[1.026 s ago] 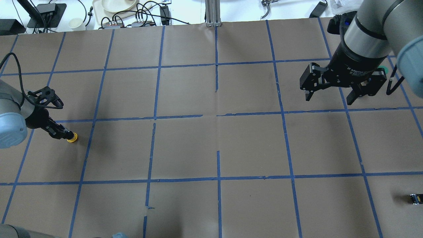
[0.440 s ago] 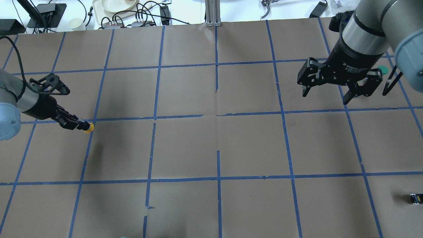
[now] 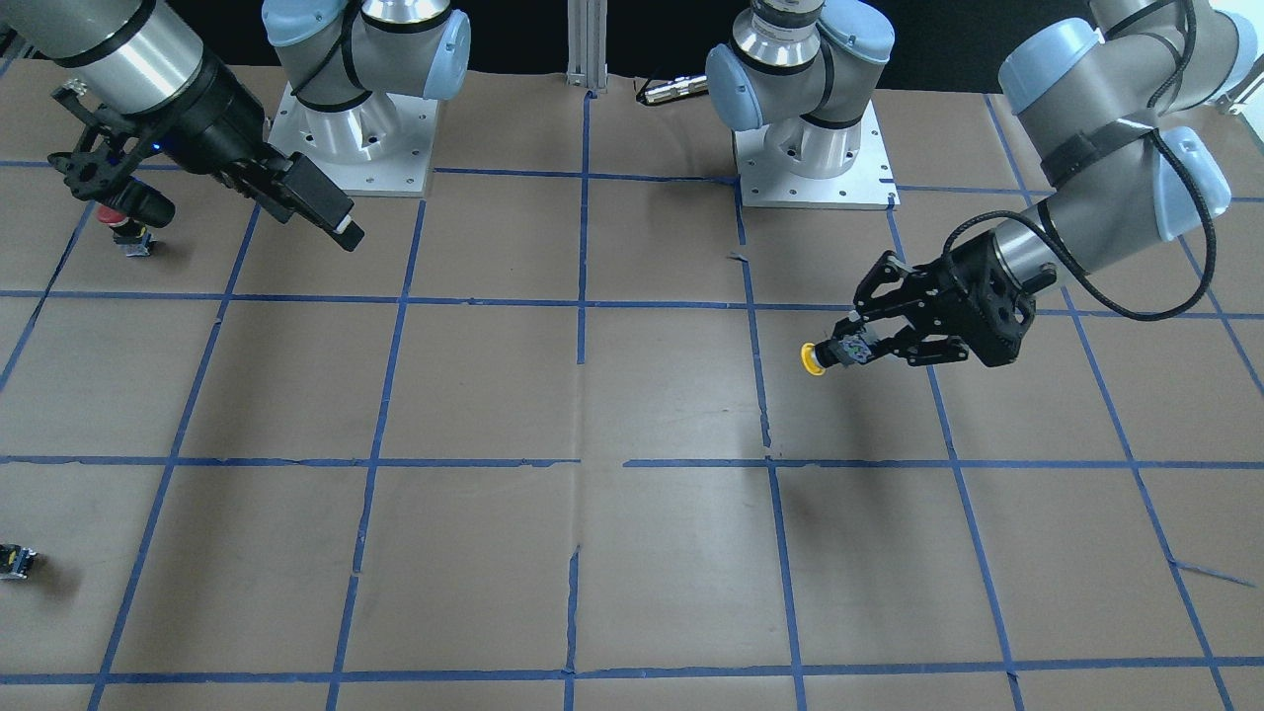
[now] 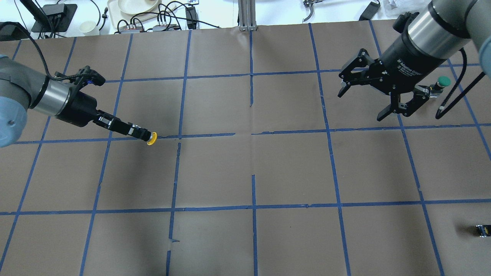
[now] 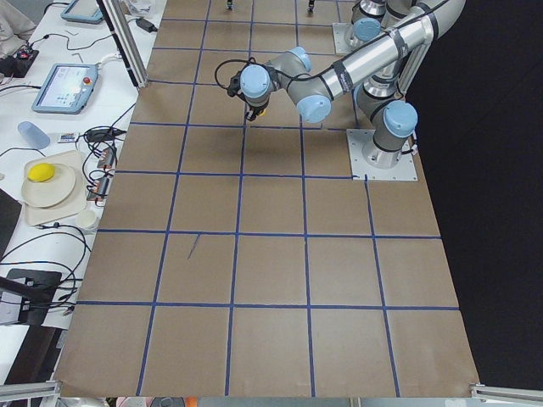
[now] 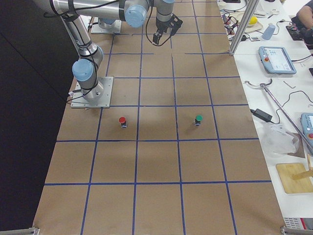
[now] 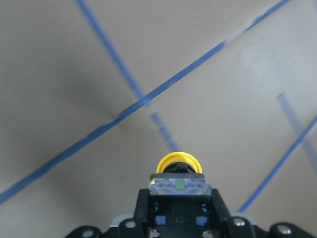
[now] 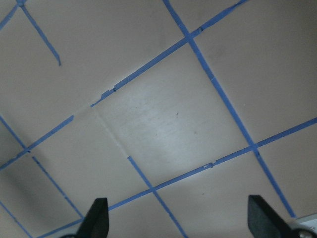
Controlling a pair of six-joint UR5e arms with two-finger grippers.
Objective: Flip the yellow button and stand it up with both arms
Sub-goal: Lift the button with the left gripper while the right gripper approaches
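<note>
Yellow button [image 4: 152, 138]: body clamped in left gripper [image 4: 139, 133], aloft; long axis near-horizontal, cap pointing right toward right gripper [image 4: 360, 105], which is spread, empty and well apart at far right.

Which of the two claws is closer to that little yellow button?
Left. The left gripper is shut on the yellow button, holding its body off the table. The right gripper hangs open far away on the table's other side.

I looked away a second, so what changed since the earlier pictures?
The left gripper, still shut on the yellow button, carried it toward the table's centre. The right gripper, still open, turned and shifted slightly. The small dark block stayed put.
</note>
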